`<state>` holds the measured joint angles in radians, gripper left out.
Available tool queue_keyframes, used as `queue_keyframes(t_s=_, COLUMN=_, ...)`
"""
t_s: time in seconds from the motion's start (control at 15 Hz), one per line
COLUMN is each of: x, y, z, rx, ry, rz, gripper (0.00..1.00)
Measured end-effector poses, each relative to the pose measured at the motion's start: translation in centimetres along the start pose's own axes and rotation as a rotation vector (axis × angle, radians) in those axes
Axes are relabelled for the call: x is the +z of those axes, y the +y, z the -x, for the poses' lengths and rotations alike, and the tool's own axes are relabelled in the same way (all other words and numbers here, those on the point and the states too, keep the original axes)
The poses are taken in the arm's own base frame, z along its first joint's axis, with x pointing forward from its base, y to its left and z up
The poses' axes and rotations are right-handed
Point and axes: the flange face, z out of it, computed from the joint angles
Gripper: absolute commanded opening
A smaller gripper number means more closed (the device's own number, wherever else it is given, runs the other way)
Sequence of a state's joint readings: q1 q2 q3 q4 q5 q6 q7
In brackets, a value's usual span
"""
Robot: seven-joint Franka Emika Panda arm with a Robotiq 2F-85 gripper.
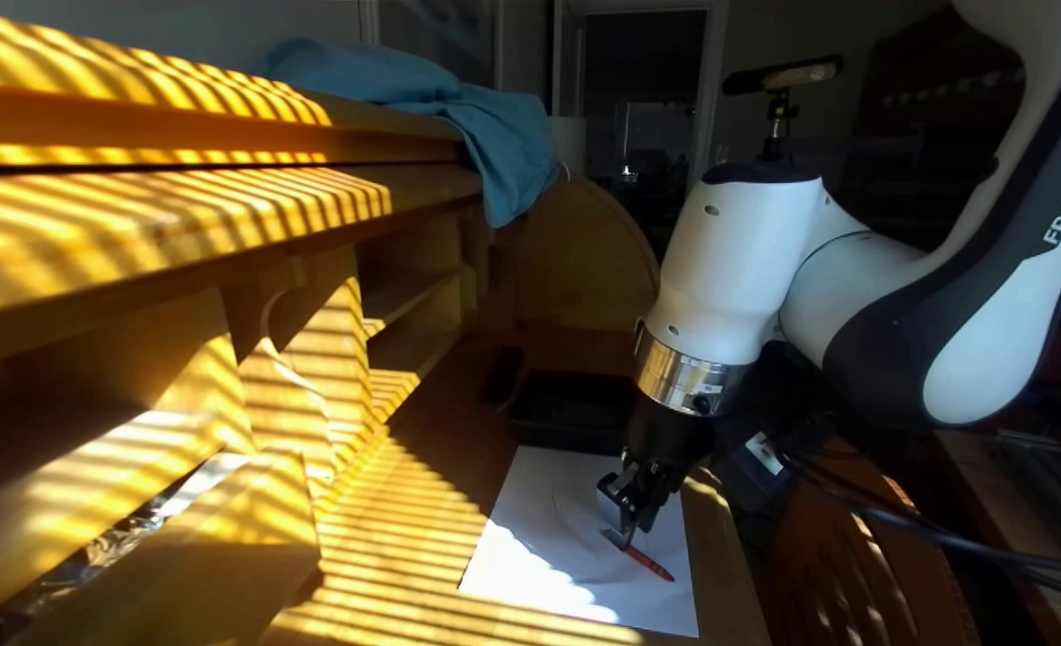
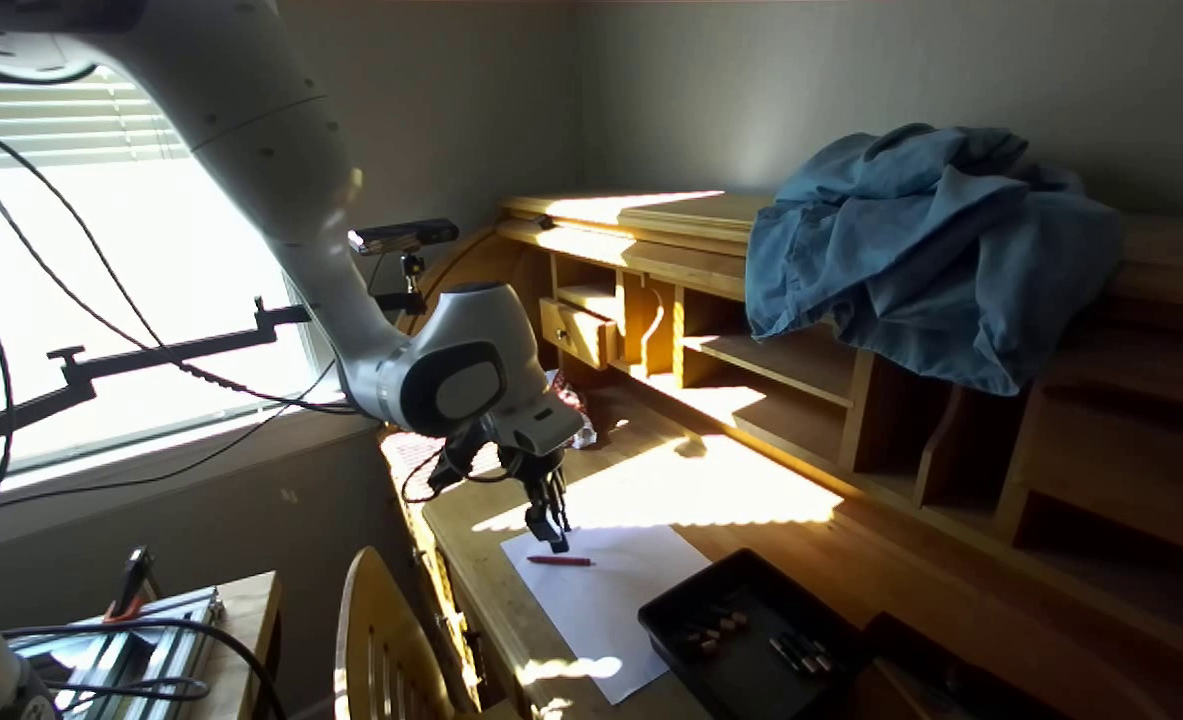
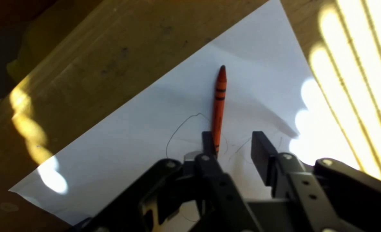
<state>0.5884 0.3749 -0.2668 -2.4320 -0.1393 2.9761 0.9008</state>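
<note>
Your fingers (image 3: 263, 158) stand parted, lower right of wrist view; red crayon (image 3: 219, 109) (tip toward top) lies on paper (image 3: 138, 129), mid-frame.

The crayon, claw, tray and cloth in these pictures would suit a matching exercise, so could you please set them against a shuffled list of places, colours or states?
Things:
1. crayon
2. claw
3. tray
4. cloth

Descriptions:
A. blue, draped over the desk
B. red-orange, on the paper
C. black, holding small sticks
D. jaws parted, above the paper

Pairs: 1-B, 2-D, 3-C, 4-A.
</note>
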Motion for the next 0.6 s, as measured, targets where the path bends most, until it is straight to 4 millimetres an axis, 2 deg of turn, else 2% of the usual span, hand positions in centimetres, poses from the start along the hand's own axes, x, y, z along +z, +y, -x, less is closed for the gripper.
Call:
queue_keyframes(t_s=0.27, x=0.1, y=0.4, z=-0.4, rx=0.001, ry=-0.003, rz=0.000, gripper=0.97)
queue_keyframes(t_s=0.6, x=0.3, y=1.7, z=-1.4, rx=0.015, ry=-0.001, rz=0.009, gripper=1.00)
